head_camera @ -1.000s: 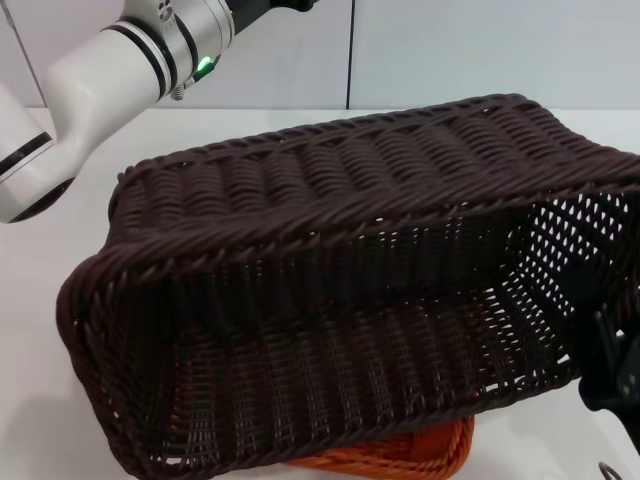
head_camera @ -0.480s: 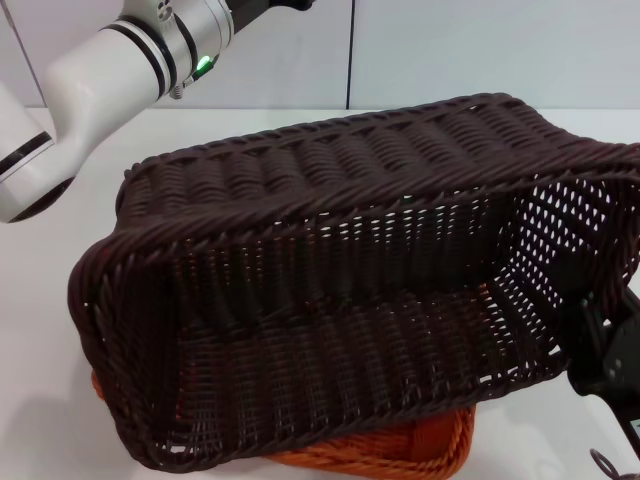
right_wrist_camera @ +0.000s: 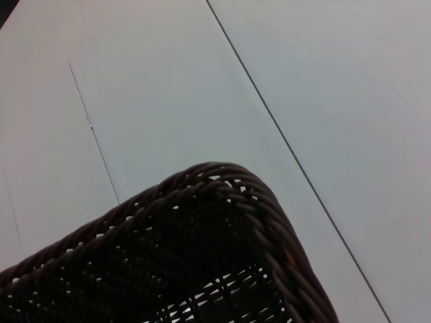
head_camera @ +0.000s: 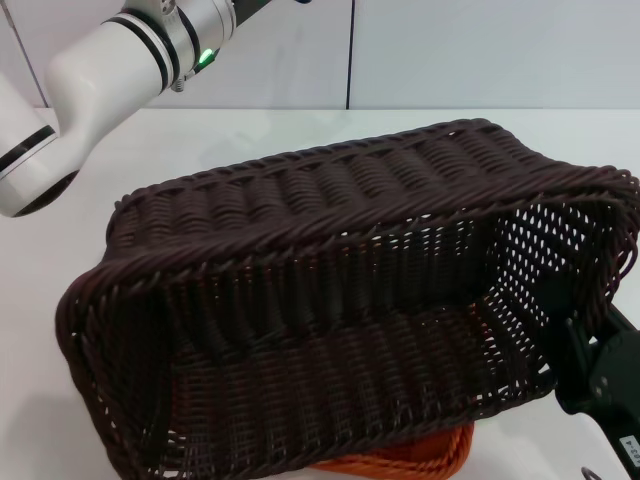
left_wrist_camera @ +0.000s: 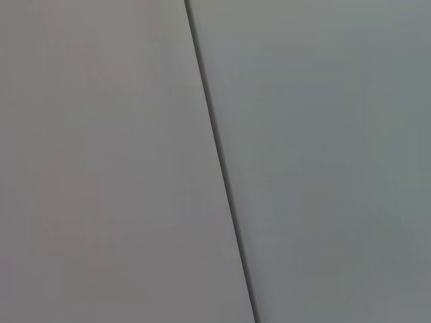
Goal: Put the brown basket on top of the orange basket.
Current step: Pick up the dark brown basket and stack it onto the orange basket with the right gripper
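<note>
The brown basket hangs tilted in the air and fills most of the head view, its open side facing me. Its braided corner rim also shows in the right wrist view. My right gripper is at the basket's right end wall, low on the right, shut on the wall and partly seen through the openwork. Only a strip of the orange basket shows, on the table under the brown basket's near edge. My left arm is raised at the upper left, with its gripper out of view.
The white table runs around the baskets. A pale panelled wall with a dark vertical seam stands behind it. The left wrist view shows only that wall.
The brown basket has dropped a little and shifted left, covering more of the orange basket. My right gripper has moved slightly left with it. The left arm has barely moved.
</note>
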Robot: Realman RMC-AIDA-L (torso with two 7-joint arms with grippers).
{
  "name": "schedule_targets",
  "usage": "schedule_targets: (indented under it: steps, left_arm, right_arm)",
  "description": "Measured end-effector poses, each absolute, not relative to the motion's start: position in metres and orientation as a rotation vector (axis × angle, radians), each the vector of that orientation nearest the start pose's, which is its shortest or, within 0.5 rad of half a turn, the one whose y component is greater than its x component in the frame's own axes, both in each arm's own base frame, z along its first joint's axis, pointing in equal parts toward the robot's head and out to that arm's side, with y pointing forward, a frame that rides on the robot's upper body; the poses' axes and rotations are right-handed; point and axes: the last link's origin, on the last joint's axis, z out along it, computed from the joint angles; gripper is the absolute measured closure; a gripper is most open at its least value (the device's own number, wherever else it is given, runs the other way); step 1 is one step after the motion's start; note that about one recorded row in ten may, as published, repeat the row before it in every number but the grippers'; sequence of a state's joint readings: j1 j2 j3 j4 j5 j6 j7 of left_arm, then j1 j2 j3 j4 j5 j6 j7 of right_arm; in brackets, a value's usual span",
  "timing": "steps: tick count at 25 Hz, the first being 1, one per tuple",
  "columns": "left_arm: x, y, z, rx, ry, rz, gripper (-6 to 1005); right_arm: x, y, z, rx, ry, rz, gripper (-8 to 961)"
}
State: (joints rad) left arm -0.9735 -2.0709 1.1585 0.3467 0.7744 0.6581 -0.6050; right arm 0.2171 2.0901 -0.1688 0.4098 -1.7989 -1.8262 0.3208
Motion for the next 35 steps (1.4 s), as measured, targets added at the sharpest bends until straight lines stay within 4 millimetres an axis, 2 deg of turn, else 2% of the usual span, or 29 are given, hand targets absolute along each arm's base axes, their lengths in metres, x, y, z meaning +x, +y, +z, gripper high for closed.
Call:
schedule_targets:
  steps: [21, 28, 35]
  left_arm:
    - [-0.127, 0.498, -0.009, -2.031, -0.221, -0.658, 156]
    - [-0.128, 0.498, -0.009, -2.031, -0.222, -0.657, 156]
    - [-0.128, 0.498, -0.010, -2.034, -0.218, -0.654, 156]
  right_arm:
    - [0.254, 0.171, -0.071, -1.801, 0.650, 1.448, 756]
    - [0.256, 0.177, -0.075, -1.834, 0.702, 1.438, 754]
    - [0.257, 0.180, -0.075, -1.860, 0.707, 1.436, 645]
